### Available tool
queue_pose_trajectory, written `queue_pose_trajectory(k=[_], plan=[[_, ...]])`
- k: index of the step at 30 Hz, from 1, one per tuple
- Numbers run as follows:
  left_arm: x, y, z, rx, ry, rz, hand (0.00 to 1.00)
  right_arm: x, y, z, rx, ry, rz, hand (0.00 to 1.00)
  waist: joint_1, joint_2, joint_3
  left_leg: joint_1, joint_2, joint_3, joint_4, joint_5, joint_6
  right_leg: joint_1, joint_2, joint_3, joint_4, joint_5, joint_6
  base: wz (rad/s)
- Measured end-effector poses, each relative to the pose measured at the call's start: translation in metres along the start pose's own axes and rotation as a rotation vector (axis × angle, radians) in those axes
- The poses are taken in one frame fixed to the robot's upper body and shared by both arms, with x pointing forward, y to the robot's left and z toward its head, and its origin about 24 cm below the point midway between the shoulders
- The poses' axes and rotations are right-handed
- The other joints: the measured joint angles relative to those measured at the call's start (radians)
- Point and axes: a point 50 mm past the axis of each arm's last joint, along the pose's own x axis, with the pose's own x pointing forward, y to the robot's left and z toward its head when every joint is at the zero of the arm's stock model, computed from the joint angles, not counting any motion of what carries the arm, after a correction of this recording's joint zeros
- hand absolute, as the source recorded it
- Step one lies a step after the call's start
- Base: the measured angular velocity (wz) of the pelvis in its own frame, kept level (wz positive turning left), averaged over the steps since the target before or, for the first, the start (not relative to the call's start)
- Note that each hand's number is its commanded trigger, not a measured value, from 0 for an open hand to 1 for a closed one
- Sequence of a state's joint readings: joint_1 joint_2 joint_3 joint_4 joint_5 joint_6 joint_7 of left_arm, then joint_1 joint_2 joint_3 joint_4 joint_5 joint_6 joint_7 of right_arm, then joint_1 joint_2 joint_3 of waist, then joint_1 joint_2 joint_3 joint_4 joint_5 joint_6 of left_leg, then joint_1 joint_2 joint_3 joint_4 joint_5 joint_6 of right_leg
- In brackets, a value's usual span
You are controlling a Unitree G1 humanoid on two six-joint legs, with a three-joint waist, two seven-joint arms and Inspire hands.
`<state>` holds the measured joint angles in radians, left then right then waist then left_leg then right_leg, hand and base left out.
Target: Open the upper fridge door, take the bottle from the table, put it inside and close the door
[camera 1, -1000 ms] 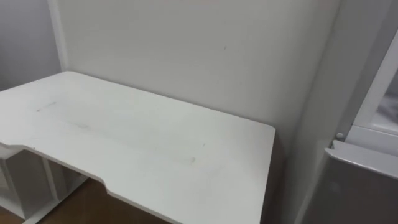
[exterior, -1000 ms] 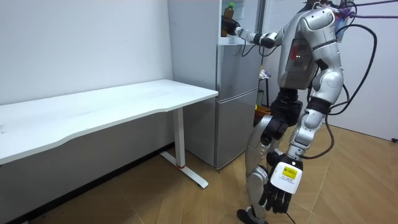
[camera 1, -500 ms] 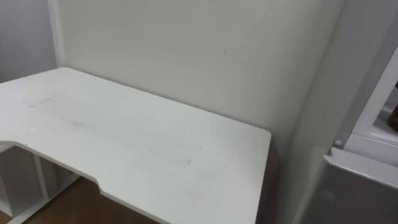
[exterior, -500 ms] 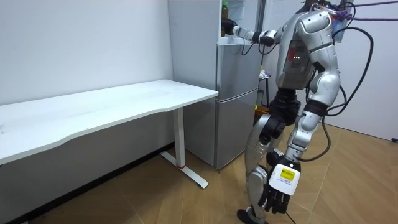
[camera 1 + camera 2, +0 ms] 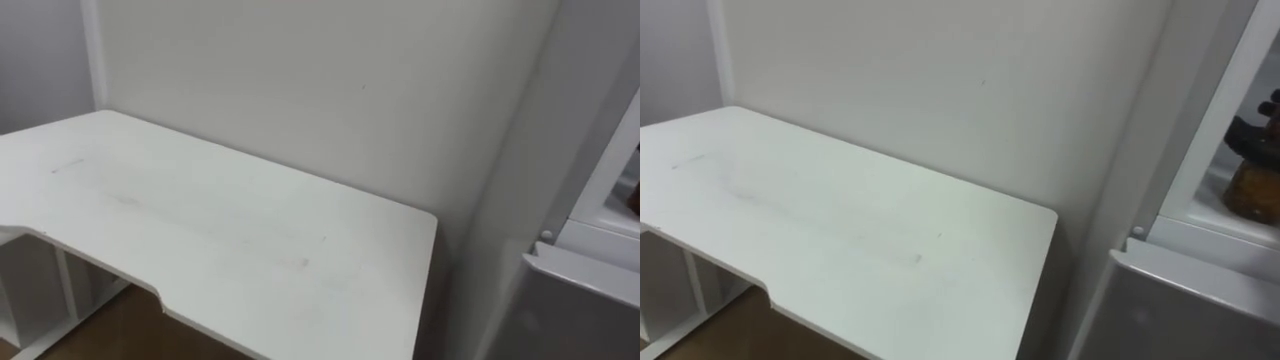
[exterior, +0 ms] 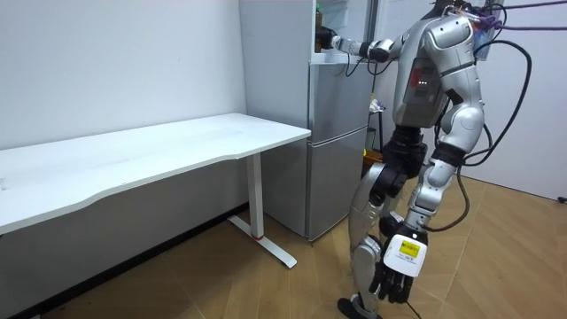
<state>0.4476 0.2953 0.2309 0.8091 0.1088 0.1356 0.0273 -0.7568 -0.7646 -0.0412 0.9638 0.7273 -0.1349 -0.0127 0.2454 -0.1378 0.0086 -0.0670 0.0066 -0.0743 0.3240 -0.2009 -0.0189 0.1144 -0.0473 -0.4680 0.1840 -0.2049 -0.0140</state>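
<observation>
I stand before the grey fridge (image 6: 337, 142), with its upper compartment (image 5: 1225, 120) open. My right arm reaches in at shoulder height. The right hand (image 5: 1262, 128) is dark and curled round a bottle (image 5: 1250, 192) with amber contents, held just above the compartment's white shelf (image 5: 1200, 232). From the room view, that hand (image 6: 327, 39) and the bottle's top (image 6: 318, 15) sit at the compartment's opening. My left hand (image 6: 392, 276) hangs by my leg, fingers relaxed and holding nothing.
A long white table (image 5: 210, 230) stands against the wall on my left, its end close to the fridge's side (image 5: 500, 200). The lower fridge door (image 5: 1180, 310) is closed. Wooden floor (image 6: 496, 257) lies around me.
The right hand has carried the bottle a little further into the upper compartment, towards the room view's left. The eye view shifted slightly. The left hand still hangs.
</observation>
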Motion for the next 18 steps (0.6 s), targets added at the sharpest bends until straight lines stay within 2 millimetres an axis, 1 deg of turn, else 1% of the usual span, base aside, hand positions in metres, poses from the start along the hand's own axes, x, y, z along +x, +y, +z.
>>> queue_pose_trajectory(k=[4, 5, 9, 15, 18], plan=[[0.002, 0.000, 0.009, -0.006, -0.008, 0.003, 0.00, -0.001, -0.008, -0.003, -0.028, 0.021, -0.002, 0.00, 0.009, 0.000, 0.0001, -0.011, 0.004, -0.003, 0.018, -0.006, -0.001, -0.002, 0.000, -0.005, -0.002, -0.002, 0.000, 0.04], [0.003, 0.000, 0.011, -0.008, -0.012, 0.004, 0.00, -0.001, -0.008, -0.004, -0.028, 0.024, -0.004, 0.00, 0.010, 0.000, 0.0001, -0.012, 0.004, -0.005, 0.022, -0.007, -0.002, -0.002, 0.005, -0.006, -0.001, -0.002, 0.000, 0.00], [0.004, 0.003, 0.017, -0.040, -0.014, 0.010, 0.00, -0.002, -0.007, -0.007, -0.035, 0.032, 0.002, 0.00, 0.011, 0.000, 0.0002, -0.012, 0.004, -0.005, 0.022, -0.008, -0.002, -0.002, 0.005, -0.006, 0.001, -0.002, -0.001, 0.00], [0.007, 0.003, 0.030, -0.047, -0.042, 0.036, 0.00, -0.003, -0.008, -0.008, -0.042, 0.036, 0.005, 0.00, 0.026, -0.001, 0.0009, -0.009, 0.005, -0.004, 0.020, -0.009, -0.003, -0.004, 0.006, -0.004, 0.001, -0.001, -0.002, -0.02], [0.007, 0.001, 0.035, -0.035, -0.056, 0.041, 0.00, -0.003, -0.009, -0.007, -0.031, 0.030, 0.001, 0.00, 0.027, -0.001, 0.0010, -0.020, 0.006, -0.004, 0.022, -0.009, -0.003, -0.015, 0.005, -0.005, 0.002, -0.001, -0.004, -0.01]])
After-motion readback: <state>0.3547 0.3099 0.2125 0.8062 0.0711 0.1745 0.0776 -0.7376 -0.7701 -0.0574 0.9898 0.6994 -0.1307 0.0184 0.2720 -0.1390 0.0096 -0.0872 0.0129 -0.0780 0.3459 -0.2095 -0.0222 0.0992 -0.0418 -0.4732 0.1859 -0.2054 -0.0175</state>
